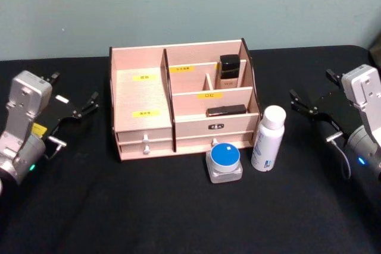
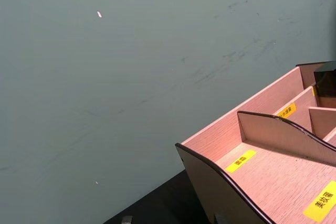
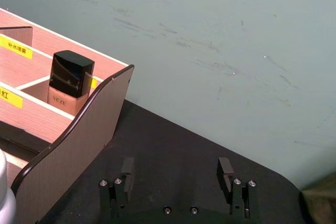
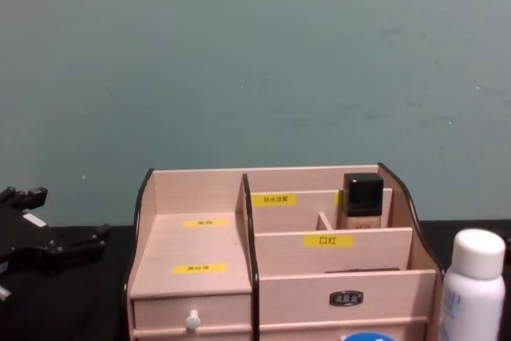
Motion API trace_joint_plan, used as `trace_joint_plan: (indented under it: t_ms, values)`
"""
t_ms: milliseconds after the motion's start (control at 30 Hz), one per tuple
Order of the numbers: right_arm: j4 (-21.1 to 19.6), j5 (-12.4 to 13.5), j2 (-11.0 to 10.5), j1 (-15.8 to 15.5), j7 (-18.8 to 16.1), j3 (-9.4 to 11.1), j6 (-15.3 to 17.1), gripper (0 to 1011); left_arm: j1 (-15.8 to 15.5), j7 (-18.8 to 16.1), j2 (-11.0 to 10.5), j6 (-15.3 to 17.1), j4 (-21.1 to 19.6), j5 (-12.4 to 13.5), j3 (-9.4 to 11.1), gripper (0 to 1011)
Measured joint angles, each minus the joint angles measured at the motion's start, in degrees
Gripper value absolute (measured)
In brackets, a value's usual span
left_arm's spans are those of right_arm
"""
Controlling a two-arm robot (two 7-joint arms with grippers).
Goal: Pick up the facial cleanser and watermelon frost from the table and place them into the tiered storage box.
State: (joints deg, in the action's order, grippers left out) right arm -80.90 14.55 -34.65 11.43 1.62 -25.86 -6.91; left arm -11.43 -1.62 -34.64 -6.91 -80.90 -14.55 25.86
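Note:
The facial cleanser (image 1: 268, 138), a white bottle with a white cap, stands on the black table just right of the tiered storage box (image 1: 143, 96); the chest view has the facial cleanser (image 4: 473, 289) at its lower right. The watermelon frost (image 1: 224, 162), a squat clear jar with a blue lid, sits in front of the box's right drawer. My left gripper (image 1: 74, 90) hovers open to the left of the box, apart from it. My right gripper (image 1: 314, 87) is open to the right of the bottle, and the right wrist view shows its fingers (image 3: 224, 171) spread over bare table.
A black-capped tan bottle (image 1: 229, 71) stands in the box's back right compartment, and a flat black item (image 1: 226, 110) lies in the tier below it. The black table (image 1: 178, 218) has free room in front. A grey-green wall (image 4: 255, 61) stands close behind the box.

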Motion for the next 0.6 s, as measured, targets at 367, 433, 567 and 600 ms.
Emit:
trace_joint_plan:
  t_ms: [367,433,567,600]
  values:
    - [0.00,0.00,0.00,0.00,0.00,0.00,0.00,1002,0.00,0.00,0.00,0.00,0.00,0.00,0.00,1010]
    - [0.00,0.00,0.00,0.00,0.00,0.00,0.00,1002,0.00,0.00,0.00,0.00,0.00,0.01,0.00,1010]
    - [0.00,0.00,0.00,0.00,0.00,0.00,0.00,1002,0.00,0.00,0.00,0.00,0.00,0.00,0.00,1010]
    - [0.00,0.00,0.00,0.00,0.00,0.00,0.00,1002,0.00,0.00,0.00,0.00,0.00,0.00,0.00,1010]
